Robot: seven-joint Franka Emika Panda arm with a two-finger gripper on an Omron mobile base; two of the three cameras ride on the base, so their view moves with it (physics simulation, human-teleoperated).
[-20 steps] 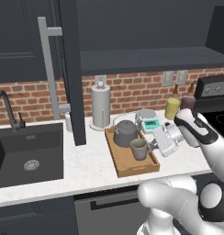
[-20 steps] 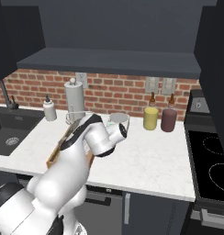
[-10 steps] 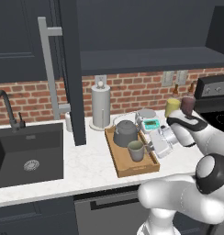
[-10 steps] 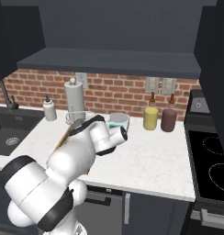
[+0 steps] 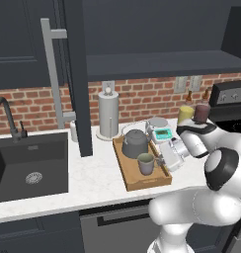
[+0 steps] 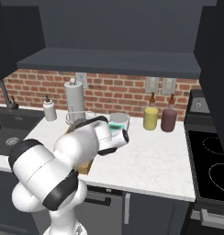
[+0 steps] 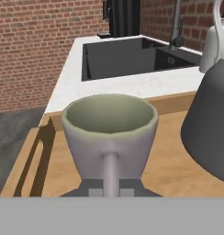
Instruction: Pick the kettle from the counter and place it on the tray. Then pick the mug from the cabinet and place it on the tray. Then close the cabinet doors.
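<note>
The grey-green mug [image 5: 145,163] stands upright at the front of the wooden tray [image 5: 130,180], and my gripper [image 5: 160,159] reaches in from the right, shut on its side handle. In the hand view the mug [image 7: 109,133] fills the centre, its handle running down between my gripper's tips [image 7: 110,187]. The dark grey kettle [image 5: 134,143] sits at the back of the tray, close beside the mug [image 7: 210,124]. The navy cabinet door [image 5: 73,74] hangs open over the counter [image 5: 93,183], bar handle [image 5: 53,74] facing me.
Behind the tray stand a white paper-towel roll [image 5: 108,114] and a grey scale [image 5: 162,133]. A yellow jar [image 6: 150,118] and a maroon bottle [image 6: 168,120] stand by the wall. The dark sink [image 5: 28,165] lies left, the stove [image 6: 210,156] right.
My gripper and the mug have shifted slightly left over the tray's front. The arm's elbow has swung higher and nearer the camera.
</note>
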